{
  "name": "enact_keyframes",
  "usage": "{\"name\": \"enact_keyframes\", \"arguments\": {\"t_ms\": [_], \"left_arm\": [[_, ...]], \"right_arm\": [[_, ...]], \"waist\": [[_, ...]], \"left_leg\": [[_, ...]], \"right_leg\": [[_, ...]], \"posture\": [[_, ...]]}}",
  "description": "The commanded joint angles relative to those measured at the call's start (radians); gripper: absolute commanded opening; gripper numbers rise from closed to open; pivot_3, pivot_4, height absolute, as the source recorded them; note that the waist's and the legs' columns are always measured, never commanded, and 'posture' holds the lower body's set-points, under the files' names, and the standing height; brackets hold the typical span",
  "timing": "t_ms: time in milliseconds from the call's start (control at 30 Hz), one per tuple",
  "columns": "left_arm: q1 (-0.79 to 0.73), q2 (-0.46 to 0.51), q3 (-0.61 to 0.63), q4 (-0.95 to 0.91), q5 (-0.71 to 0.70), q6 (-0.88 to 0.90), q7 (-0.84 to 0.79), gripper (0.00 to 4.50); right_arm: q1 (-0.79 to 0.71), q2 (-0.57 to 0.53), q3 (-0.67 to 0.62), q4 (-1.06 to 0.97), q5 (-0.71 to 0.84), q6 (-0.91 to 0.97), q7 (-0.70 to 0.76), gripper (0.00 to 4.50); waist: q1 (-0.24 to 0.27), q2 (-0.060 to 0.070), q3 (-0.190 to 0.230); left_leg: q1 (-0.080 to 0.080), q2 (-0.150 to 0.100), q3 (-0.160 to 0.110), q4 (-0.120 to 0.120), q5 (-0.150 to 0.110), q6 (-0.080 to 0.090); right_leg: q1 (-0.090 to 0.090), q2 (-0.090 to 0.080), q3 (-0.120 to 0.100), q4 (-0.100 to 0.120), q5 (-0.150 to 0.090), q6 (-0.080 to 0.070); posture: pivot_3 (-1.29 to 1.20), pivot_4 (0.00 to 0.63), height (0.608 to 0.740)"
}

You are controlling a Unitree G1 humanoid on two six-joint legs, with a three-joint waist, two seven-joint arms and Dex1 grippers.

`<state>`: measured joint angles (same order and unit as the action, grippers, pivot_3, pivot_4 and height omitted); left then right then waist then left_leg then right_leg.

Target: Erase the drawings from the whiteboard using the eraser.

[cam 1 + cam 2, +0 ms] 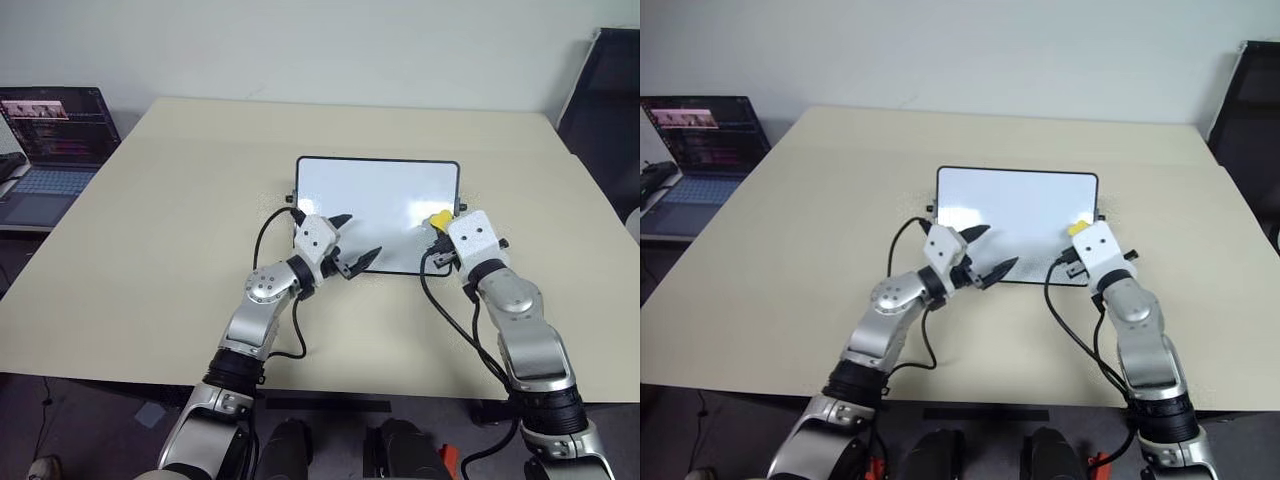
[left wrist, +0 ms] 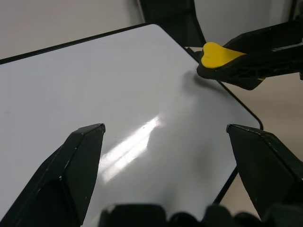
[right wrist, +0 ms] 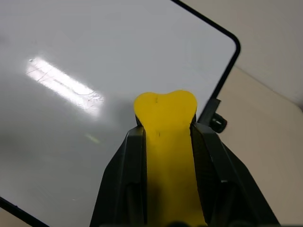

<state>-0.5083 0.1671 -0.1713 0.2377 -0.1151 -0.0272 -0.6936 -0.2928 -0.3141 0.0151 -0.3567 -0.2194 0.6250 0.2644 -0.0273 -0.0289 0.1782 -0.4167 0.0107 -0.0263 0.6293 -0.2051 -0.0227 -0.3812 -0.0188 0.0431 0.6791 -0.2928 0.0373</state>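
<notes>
Beige tabletop (image 1: 150, 230) spreads across most of the head views, with an open laptop (image 1: 50, 150) standing on a lower surface off its far left corner, screen lit. A dark chair (image 1: 605, 95) stands past the table's far right corner.

Standing near the middle of the table is the whiteboard (image 1: 375, 195), glossy white inside a thin black frame with rounded corners, a small black knob (image 3: 218, 124) sticking out at its right short side. Its surface reads as plain white with only bright glare streaks across it; I can make out no marks on it in any view.

In front of the board's lower left corner hangs the left gripper (image 1: 348, 243), its two black fingers (image 2: 71, 165) spread wide with nothing between them; from its wrist view the board fills the gap between the fingers.

At the board's lower right corner sits the right gripper (image 1: 440, 225), its black fingers (image 3: 125, 165) pressed tight against both sides of the eraser (image 3: 165, 118). The eraser is a small bright yellow block whose front end juts out past the fingertips, in front of the white surface just inside the right edge of the frame. Whether it touches the board I cannot tell.
</notes>
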Motion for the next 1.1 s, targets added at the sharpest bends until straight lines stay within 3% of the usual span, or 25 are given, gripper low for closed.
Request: {"name": "enact_keyframes", "arguments": {"t_ms": [33,300,633,1100], "left_arm": [[-0.032,-0.028,-0.041,-0.037,-0.045,0.004,-0.08,4.5],[-0.05,-0.072,-0.088,-0.055,-0.092,0.041,-0.185,4.5],[-0.053,-0.072,-0.12,-0.063,-0.117,0.084,-0.271,4.5],[-0.047,-0.05,-0.149,-0.046,-0.045,0.042,-0.251,4.5]], "right_arm": [[0.015,-0.03,-0.072,-0.107,0.011,0.085,0.004,0.97],[0.028,-0.092,-0.158,-0.169,0.022,0.237,0.013,0.97],[0.0,-0.03,-0.296,-0.126,0.112,0.407,-0.023,0.97],[-0.026,-0.063,-0.316,0.057,0.202,0.337,-0.019,0.97]], "waist": [[0.001,0.0,0.0],[-0.004,0.0,0.0],[-0.004,0.0,0.0],[-0.004,0.0,0.0]], "left_leg": [[0.0,0.0,0.0,0.0,0.0,0.0],[0.0,0.0,0.0,0.0,0.0,0.0],[0.0,0.0,0.0,0.0,0.0,0.0],[0.0,0.0,0.001,0.0,0.0,0.0]], "right_leg": [[0.0,0.0,0.0,0.0,0.0,0.0],[0.0,0.0,0.0,0.0,0.0,0.0],[0.0,0.0,0.0,0.0,0.0,0.0],[0.0,0.001,0.001,0.0,0.0,0.0]], "posture": [[0.0,0.15,0.74],[0.0,0.15,0.74],[0.0,0.15,0.74],[0.0,0.15,0.74]]}}
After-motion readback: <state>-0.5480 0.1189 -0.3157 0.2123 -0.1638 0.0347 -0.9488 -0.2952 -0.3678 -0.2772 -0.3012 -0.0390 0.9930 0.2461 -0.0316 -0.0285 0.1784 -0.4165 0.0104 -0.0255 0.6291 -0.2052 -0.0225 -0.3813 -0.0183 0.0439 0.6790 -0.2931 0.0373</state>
